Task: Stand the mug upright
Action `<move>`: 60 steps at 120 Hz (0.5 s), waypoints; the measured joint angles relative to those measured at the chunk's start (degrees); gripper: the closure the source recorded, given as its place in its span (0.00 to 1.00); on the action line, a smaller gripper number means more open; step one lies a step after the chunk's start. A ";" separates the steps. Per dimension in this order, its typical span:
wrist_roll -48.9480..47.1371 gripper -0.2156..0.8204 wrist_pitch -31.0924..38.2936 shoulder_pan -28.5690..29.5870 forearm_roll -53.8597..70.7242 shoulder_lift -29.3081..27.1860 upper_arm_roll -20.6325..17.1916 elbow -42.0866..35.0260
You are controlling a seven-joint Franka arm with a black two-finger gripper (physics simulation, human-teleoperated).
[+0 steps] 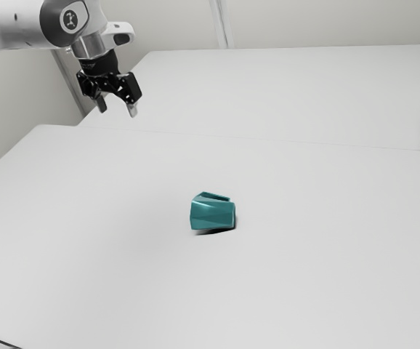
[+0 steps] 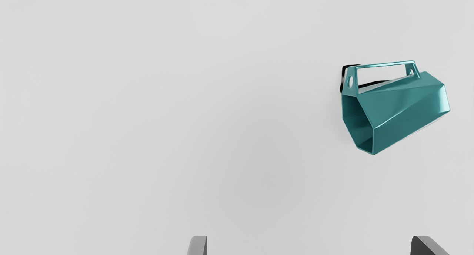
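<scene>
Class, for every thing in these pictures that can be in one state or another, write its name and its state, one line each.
Mug: tipped over, lying on its side on the table, not yet upright.
Mug's handle: attached, sticking out from the mug's side.
Gripper: open, fingers apart, holding nothing, raised and away from the mug.

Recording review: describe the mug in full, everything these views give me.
The mug is glossy teal, perhaps metal, with flat, angular facets and an open, many-sided mouth. Its squared-off handle has a hole through each end piece. It lies on its side on the white table, not upright. The open gripper is well clear of it.
</scene>
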 joint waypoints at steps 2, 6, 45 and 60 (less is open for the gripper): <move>0.05 0.21 0.08 -0.01 -0.04 0.00 0.01 0.00; 0.13 0.21 0.21 -0.01 -0.09 0.02 0.01 -0.01; 0.92 0.21 1.18 0.80 -4.58 -0.30 0.18 -2.71; 3.26 0.21 4.14 1.08 -13.78 -0.56 2.71 -9.61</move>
